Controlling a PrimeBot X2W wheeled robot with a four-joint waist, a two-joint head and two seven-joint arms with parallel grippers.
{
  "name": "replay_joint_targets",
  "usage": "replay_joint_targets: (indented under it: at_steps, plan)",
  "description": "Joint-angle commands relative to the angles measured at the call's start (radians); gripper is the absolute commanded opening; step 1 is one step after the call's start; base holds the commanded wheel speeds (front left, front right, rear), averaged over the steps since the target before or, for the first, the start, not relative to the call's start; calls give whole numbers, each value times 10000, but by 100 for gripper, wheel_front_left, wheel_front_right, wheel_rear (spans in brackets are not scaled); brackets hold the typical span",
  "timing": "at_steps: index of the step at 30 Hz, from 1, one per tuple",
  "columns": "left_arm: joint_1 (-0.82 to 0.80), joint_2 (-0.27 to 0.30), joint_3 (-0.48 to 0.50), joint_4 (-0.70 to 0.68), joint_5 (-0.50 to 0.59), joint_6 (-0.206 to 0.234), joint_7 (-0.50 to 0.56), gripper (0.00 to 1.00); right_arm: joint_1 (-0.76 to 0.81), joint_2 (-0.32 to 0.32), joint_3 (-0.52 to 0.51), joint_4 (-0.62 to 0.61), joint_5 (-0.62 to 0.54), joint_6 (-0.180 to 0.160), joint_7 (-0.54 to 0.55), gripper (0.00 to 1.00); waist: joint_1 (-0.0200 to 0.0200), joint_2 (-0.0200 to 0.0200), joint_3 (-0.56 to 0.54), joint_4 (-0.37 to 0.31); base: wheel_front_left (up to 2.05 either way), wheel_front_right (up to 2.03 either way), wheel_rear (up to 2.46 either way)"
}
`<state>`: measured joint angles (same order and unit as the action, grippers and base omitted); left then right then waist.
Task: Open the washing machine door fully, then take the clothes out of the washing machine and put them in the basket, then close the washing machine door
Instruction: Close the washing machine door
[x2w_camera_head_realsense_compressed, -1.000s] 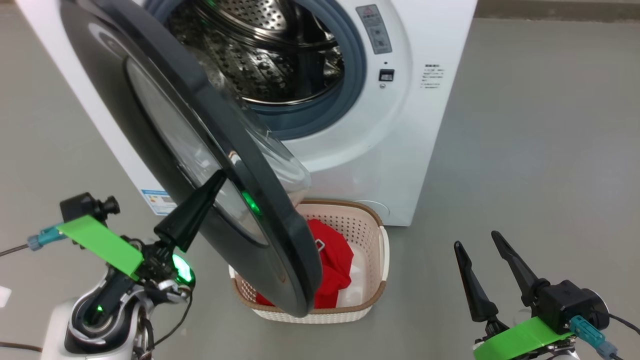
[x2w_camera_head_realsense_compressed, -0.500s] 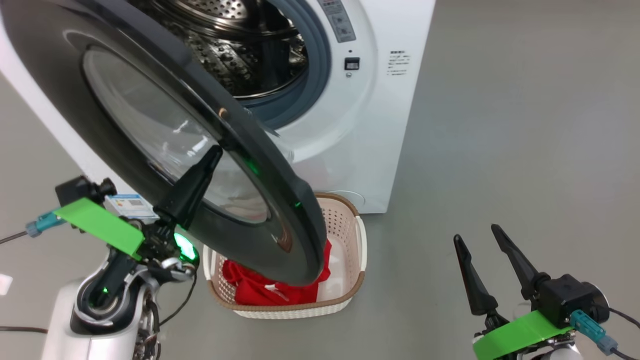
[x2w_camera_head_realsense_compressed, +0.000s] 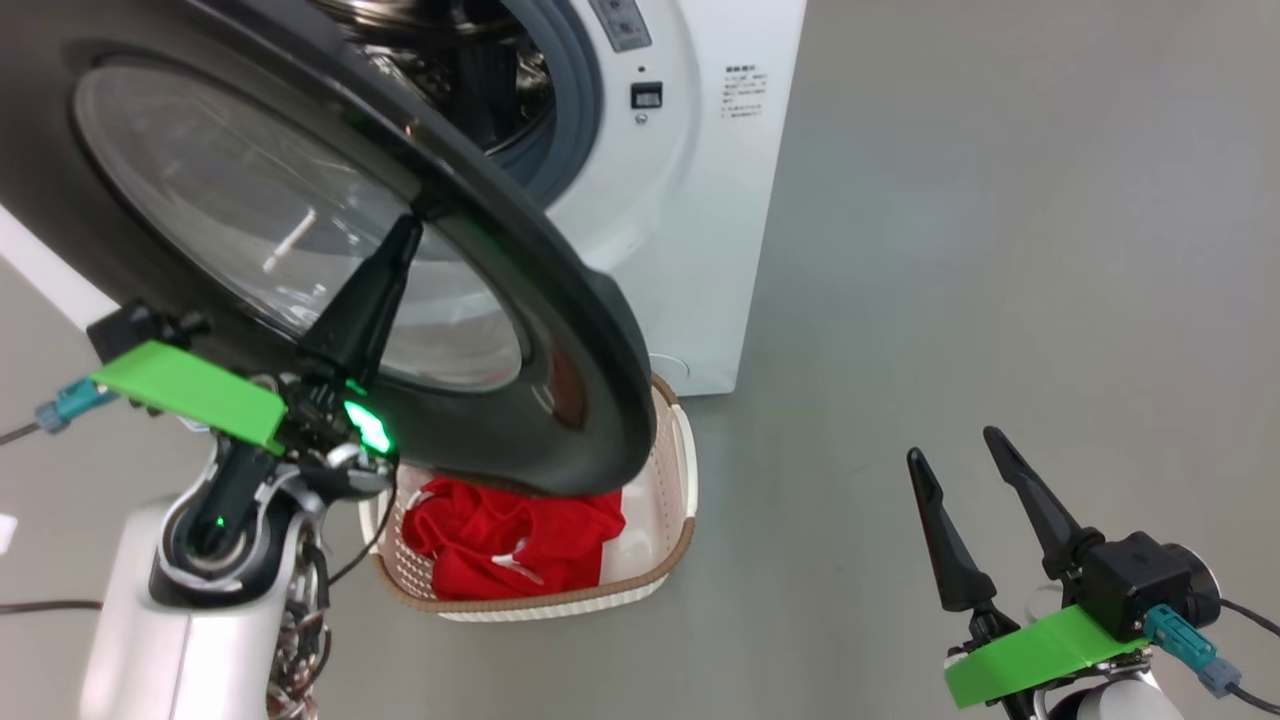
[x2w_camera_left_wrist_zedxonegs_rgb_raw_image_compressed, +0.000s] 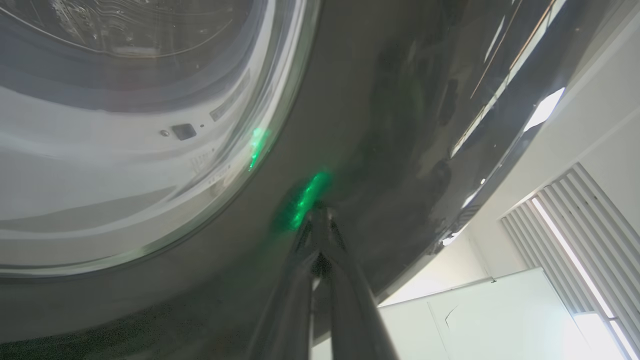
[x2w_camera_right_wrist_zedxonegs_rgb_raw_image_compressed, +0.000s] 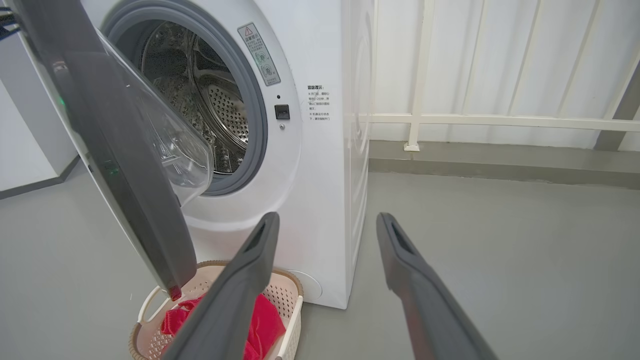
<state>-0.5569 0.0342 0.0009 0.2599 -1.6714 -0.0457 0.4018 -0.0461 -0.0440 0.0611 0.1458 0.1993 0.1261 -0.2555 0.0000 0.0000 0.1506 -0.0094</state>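
Over the last second the washing machine door (x2w_camera_head_realsense_compressed: 250, 190) has swung in toward the washing machine (x2w_camera_head_realsense_compressed: 690, 200). Its glossy black front now faces the head camera more squarely and hides more of the opening than it did. Part of that shift is the head camera itself turning, since the whole scene has slid left in the head view. The left hand (x2w_camera_head_realsense_compressed: 408, 222) has kept its two fingers pressed together, holding nothing, with their joined tip set against the black rim just beside the glass. The left wrist view shows the same contact (x2w_camera_left_wrist_zedxonegs_rgb_raw_image_compressed: 317, 207). The right hand (x2w_camera_head_realsense_compressed: 952, 445) has stayed low on the right, fingers spread wide and empty, well apart from the machine.

This reads as the closing step under way, with the left hand pushing the door home. The red clothes (x2w_camera_head_realsense_compressed: 510, 540) already lie in the basket (x2w_camera_head_realsense_compressed: 680, 480), which stands on the floor (x2w_camera_head_realsense_compressed: 1000, 250) just in front of the machine, partly under the door's lower edge. What the right wrist view shows of the steel drum (x2w_camera_right_wrist_zedxonegs_rgb_raw_image_compressed: 200, 100) looks bare.

The door is not yet shut. In the right wrist view it stands at an angle, its clear glass bowl bulging toward the grey rubber ring, with a gap left to close.
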Motion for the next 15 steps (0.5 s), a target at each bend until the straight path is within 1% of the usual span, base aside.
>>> replay_joint_targets:
  at_steps: [1,8,15]
  plan:
    - [-501,160,168,-209,-201,-166,-80,0,-361,-62,228,-289,183,46,-63,100,0,0,156,-137,0,0,0]
    - [-1056,160,-29,146,-199,-414,-652,0,-497,-62,182,-237,161,46,-63,100,0,0,376,-342,0,0,0]
    - [-1675,160,-130,676,35,-476,-1365,0,-633,-62,130,-202,191,46,-63,100,0,0,587,-521,0,0,0]
